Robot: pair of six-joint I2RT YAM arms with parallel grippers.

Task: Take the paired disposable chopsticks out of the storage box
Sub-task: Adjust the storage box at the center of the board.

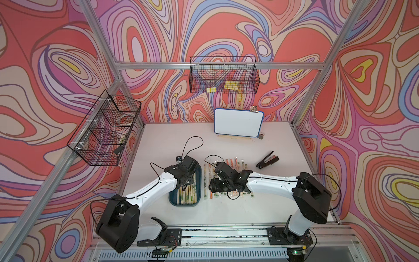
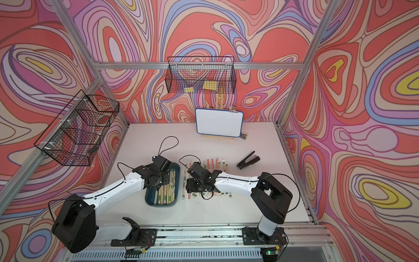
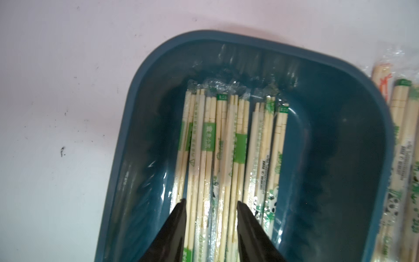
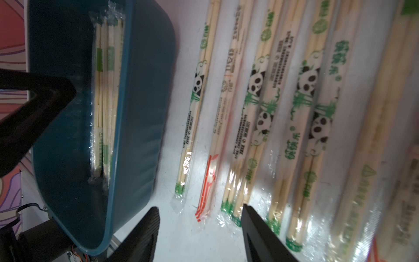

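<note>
My left gripper (image 3: 210,202) stood with its jaws spread inside the storage box (image 3: 156,68), over several of the paired disposable chopsticks (image 3: 226,136) at once rather than a single pair. My worry was that closing there would bunch a few slippery sleeves together. Some might then slide out partway up, or the stack might skew and jam against the box's wall. The fingertips (image 3: 178,215) hovered low over the sleeves, so I also risked dragging the light box across the table (image 3: 56,102).

My right gripper (image 4: 199,206) was spread and empty, low over the table just beside the box. It was close to the row of sleeved pairs (image 4: 258,90) already laid out there, and a careless sweep could have scattered that row.

The box held a loose stack of pairs, mostly green-printed, gathered toward one side, with bare floor on the other. In a top view the back wire basket (image 1: 223,77) held yellow pads (image 1: 231,85). What lay in the side wire basket (image 1: 104,129) I could not make out.
</note>
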